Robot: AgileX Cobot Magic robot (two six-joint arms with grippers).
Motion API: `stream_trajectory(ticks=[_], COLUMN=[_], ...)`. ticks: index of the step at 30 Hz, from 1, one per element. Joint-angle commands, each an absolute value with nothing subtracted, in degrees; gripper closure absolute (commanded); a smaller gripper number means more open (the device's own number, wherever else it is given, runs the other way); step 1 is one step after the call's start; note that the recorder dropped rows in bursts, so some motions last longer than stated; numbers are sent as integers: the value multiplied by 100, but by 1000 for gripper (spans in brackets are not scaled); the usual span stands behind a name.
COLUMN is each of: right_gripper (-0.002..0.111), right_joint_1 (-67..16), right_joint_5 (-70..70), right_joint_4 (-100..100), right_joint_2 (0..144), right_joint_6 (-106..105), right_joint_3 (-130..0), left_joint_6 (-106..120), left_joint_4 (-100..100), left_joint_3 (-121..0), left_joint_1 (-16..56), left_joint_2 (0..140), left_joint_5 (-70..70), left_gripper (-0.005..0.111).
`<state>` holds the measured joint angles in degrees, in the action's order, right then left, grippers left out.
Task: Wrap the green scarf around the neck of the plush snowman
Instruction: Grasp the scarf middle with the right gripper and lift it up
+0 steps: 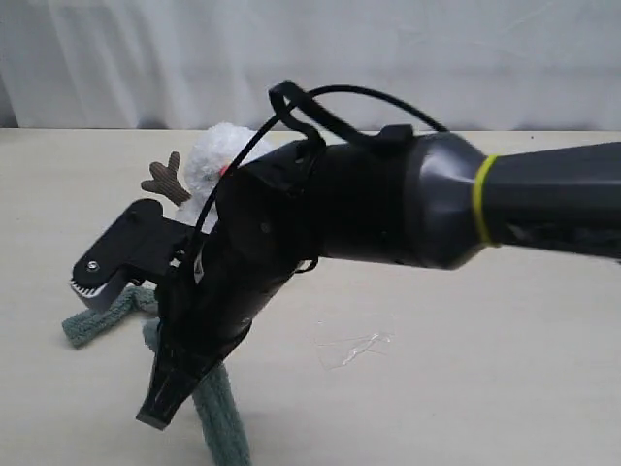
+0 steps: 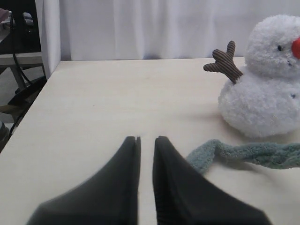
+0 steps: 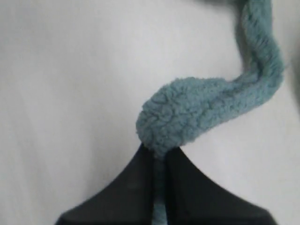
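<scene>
Your right gripper [image 3: 158,152] is clenched on the scarf [image 3: 197,108]. A thin fold of the knit runs down between the two jaws, and the rounded end is bunched just past the tips, touching them. From there the scarf bends away over the worktop [image 3: 70,70]. In the exterior view this arm reaches in from the right side and points down at the worktop, toward the near edge. It hides much of the scarf: you see one piece under the gripper by the near edge, and another piece at the left of the arm. The snowman [image 2: 265,98] stands upright close to the far edge, partly behind the arm. The scarf trails from your right gripper down onto the worktop in front of the snowman's base, well below the neck [image 2: 253,76] and apart from it. Your left gripper [image 2: 146,139] is well above the worktop and grasps nothing. Its jaws are almost together, with only a thin slit between them. One end of the scarf lies well beyond and below the jaw on the snowman's side, clear of that jaw.
</scene>
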<state>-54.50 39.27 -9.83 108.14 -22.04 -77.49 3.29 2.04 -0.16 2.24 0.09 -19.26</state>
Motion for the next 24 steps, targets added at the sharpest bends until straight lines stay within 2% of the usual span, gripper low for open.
stream_trajectory(ticks=[1, 6, 14, 24], right_gripper=[104, 104, 104, 104], right_joint_1=[-5690, -5735, -5710, -5412], right_joint_5=[3708, 3413, 3254, 3250], right_joint_4=[-121, 1648, 3120, 3381], right_joint_2=[10188, 9922, 10013, 10421], right_joint_6=[-2555, -1786, -973, -383], right_joint_3=[-7972, -8770, -9424, -9794], left_joint_6=[299, 299, 299, 299], left_joint_4=[214, 214, 214, 214], left_joint_3=[0, 0, 0, 0], left_joint_1=[271, 271, 271, 271], left_joint_2=[0, 0, 0, 0], left_joint_5=[-1854, -1854, -1854, -1854], left_gripper=[95, 95, 95, 95])
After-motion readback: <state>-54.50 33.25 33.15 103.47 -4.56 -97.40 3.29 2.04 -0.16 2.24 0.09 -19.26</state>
